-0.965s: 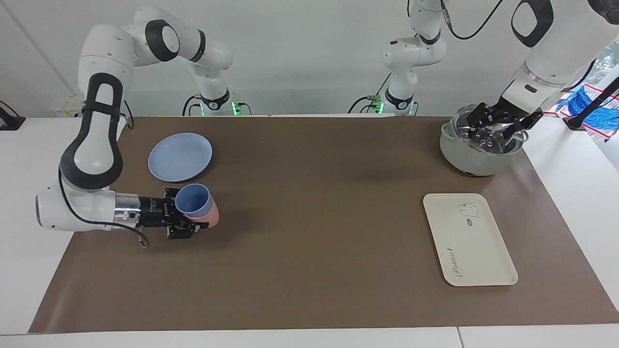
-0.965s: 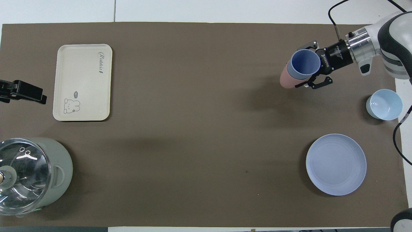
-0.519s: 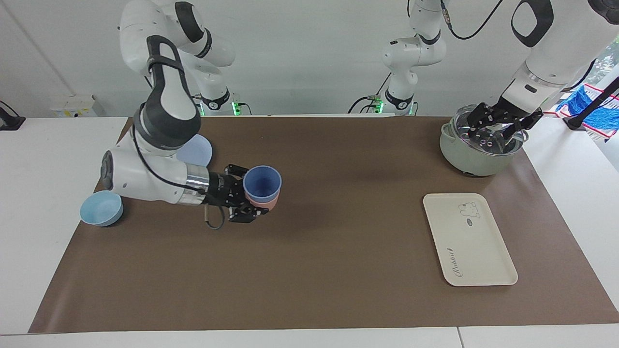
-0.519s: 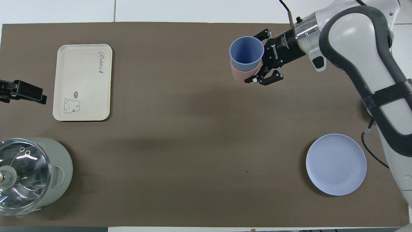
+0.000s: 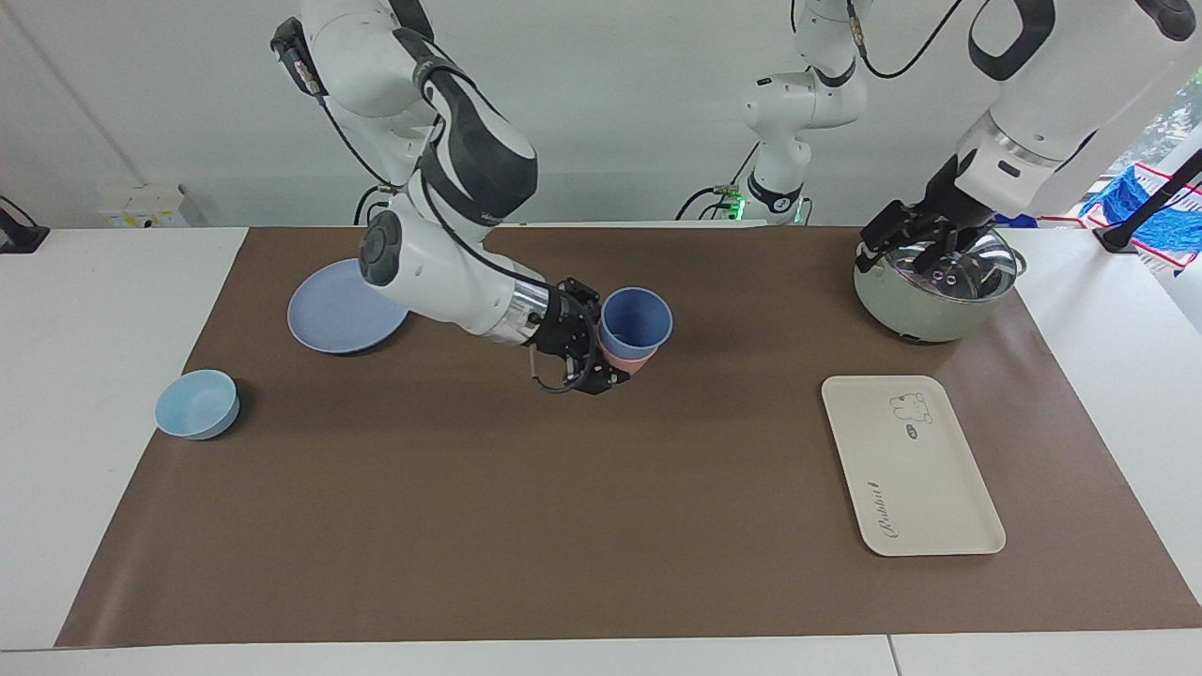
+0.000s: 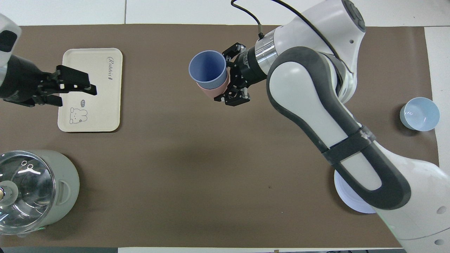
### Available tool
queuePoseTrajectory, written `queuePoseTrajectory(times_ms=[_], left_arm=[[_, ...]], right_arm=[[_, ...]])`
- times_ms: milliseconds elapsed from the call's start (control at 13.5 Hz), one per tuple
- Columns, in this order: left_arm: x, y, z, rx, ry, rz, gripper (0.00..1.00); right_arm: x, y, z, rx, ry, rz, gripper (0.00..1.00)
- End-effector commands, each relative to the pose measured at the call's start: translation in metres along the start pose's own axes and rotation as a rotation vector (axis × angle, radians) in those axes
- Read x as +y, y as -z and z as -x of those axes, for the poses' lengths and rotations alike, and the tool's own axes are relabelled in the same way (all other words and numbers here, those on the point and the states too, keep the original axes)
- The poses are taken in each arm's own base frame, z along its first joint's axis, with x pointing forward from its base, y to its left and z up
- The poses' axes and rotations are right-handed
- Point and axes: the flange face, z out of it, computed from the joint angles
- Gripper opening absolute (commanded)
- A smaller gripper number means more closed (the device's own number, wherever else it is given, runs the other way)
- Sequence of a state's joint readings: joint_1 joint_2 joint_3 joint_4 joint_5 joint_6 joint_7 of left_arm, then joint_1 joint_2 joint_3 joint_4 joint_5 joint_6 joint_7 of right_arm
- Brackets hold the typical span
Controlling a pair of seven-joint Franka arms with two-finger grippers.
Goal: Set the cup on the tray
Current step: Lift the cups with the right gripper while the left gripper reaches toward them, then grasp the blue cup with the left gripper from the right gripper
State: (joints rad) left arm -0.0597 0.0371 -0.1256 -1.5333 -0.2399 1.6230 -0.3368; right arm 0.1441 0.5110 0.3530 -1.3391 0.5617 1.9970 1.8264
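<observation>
two cups nested, cup inside pink cup, tray bare

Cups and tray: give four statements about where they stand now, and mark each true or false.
1. The blue cup sits nested in the pink cup. True.
2. The tray holds a cup. False: no cup is on it.
3. The right gripper holds the stacked cups up over the mat. True.
4. The light-blue bowl stands on the plate. False: it stands apart from the plate, at the mat's edge.
</observation>
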Motion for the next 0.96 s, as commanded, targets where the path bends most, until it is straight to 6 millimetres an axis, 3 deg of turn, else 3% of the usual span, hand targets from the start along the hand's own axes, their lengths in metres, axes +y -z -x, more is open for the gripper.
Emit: queuePoseTrajectory(times_ms=[0,148,297,594,668,890], left_arm=[[0.063,-0.019,0.016,0.016,0.098,0.021,1.0],[0.095,-0.04,0.009,0.033,0.172,0.045,1.0],[0.131,-0.073,0.012,0.024,0.222,0.047,0.97],[0.138,-0.075,0.009,0.019,0.239,0.04,0.75],[0.139,-0.075,0.009,0.021,0.238,0.042,0.66],[0.141,-0.075,0.009,0.028,0.238,0.052,0.2]], right_arm=[[0.02,-0.013,0.012,0.035,-0.023,-0.011,0.0],[0.03,-0.027,0.026,0.046,-0.023,-0.019,0.0],[0.028,-0.027,0.026,0.051,-0.032,-0.035,0.0],[0.028,-0.026,0.026,0.051,-0.031,-0.038,0.0],[0.028,-0.026,0.026,0.05,-0.029,-0.04,0.0],[0.026,-0.026,0.026,0.046,-0.03,-0.051,0.0]])
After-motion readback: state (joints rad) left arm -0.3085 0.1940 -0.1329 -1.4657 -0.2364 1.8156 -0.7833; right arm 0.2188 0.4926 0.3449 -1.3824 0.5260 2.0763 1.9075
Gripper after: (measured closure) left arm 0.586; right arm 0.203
